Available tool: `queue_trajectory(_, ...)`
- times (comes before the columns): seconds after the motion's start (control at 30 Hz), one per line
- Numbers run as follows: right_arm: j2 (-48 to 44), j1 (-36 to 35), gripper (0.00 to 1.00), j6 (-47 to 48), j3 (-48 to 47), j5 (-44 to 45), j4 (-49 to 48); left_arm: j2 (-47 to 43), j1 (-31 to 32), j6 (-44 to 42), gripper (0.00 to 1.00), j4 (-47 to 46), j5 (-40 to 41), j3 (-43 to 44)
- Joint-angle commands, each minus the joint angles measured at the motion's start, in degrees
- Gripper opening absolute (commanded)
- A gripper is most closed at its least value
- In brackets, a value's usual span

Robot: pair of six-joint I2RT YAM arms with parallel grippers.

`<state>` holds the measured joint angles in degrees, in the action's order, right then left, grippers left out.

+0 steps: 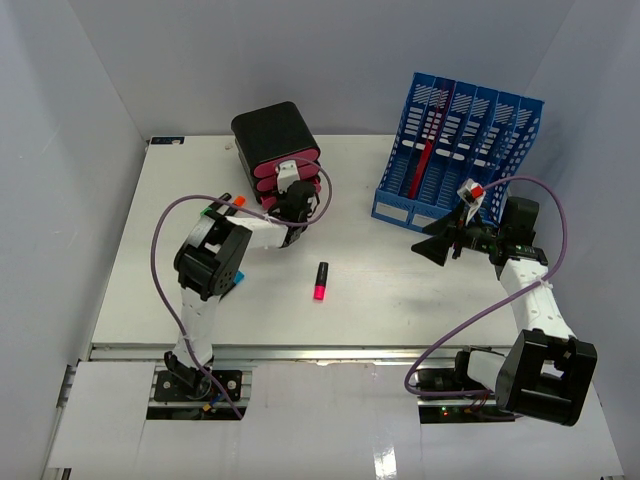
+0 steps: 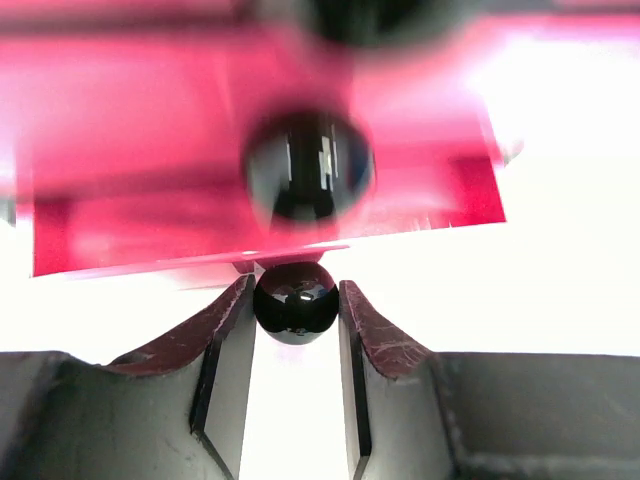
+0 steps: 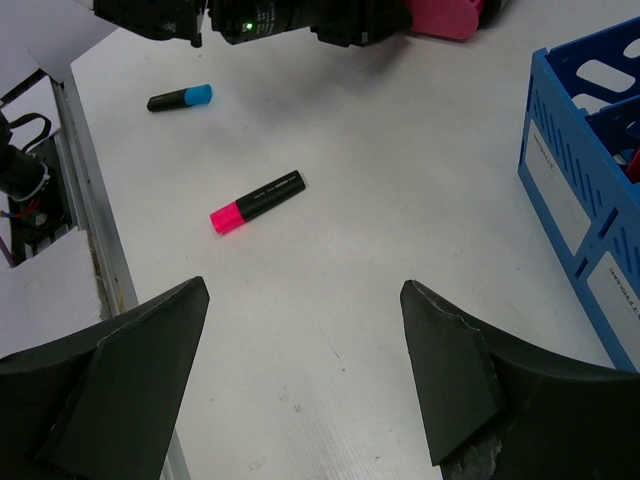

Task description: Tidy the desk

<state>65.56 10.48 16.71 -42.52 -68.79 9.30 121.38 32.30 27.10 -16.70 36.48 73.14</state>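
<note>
Upper centre of the white surface [image 1: 400,290], your left claw [image 1: 291,207] pinches the black knob [image 2: 295,300] of the pink-fronted drawer unit [image 1: 275,150], likely to open a drawer. Pull straight back next. Your right claw [image 3: 305,295] hangs open; a pink highlighter [image 1: 321,281] lies mid-frame.

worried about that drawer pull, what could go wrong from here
1. The left gripper pinches the round, glossy drawer knob near its fingertips; it may slip off on pulling.
2. The right gripper hovers open by the file rack, so nothing braces the drawer unit; it might slide across the desk instead of opening.
</note>
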Motion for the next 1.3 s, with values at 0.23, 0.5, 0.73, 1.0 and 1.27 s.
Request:
queue_trajectory(0.23,-1.82,0.77,0.84,0.49,-1.07,-1.91,0.28,-11.45,5.3,9.63,0.23,2.26,-0.84,-13.85)
queue_trajectory(0.5,-1.67,0.77,0.85,7.64,-1.95,-6.25,6.72,-13.1,5.85,10.43,0.53,2.55,-2.82,-15.45)
queue_trajectory(0.73,1.32,-2.3,0.92,68.86,-5.81,-14.08,46.69,-18.55,5.85,7.44,0.9,-1.22,-11.51,-18.99)
queue_trajectory(1.0,4.79,-23.53,0.94,102.86,-5.32,0.28,64.07,-35.67,5.85,5.67,0.97,-1.81,-25.68,-30.64)
queue_trajectory(1.27,14.56,-44.15,0.98,87.52,-14.43,21.68,42.67,-56.69,4.46,-2.76,0.98,11.43,-33.84,-36.12)
